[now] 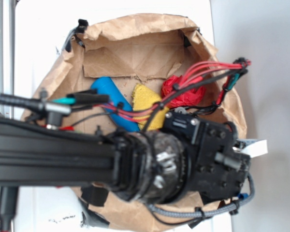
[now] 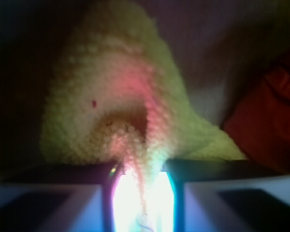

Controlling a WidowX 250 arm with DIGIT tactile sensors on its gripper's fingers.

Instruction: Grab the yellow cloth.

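A crumpled brown paper bag [image 1: 135, 43], opened wide and lying on a white tabletop [image 1: 261, 58], serves as the container here, its rim folded outward and its back wall standing up in creased panels. Inside it lie three things side by side: a blue bottle [image 1: 111, 99] tilted on its side toward the left, the yellow cloth [image 1: 147, 99] in the middle, and a red cloth [image 1: 183, 92] bunched toward the right. In the exterior view the bottle lies just beside the yellow cloth, and the red cloth sits near its other edge; whether either one touches it cannot be told, because cables cross in front. The robot arm [image 1: 53, 154] reaches in from the left across the lower part of the bag, its black wrist housing [image 1: 208, 154] covering the bag's near side, with red and black wires [image 1: 203, 72] looping above the cloths. The gripper [image 2: 141, 193] itself is hidden under the housing in the exterior view, but the wrist view shows it down at the yellow cloth: its two fingers [image 2: 48, 198] stand close together with a narrow strip of the terry fabric pinched up between them, brightly lit in the gap. The rest of the yellow cloth rises ahead of the gripper in a peaked mound with a small dark speck on its surface, and the red cloth shows at the right edge, apart from the fingers.
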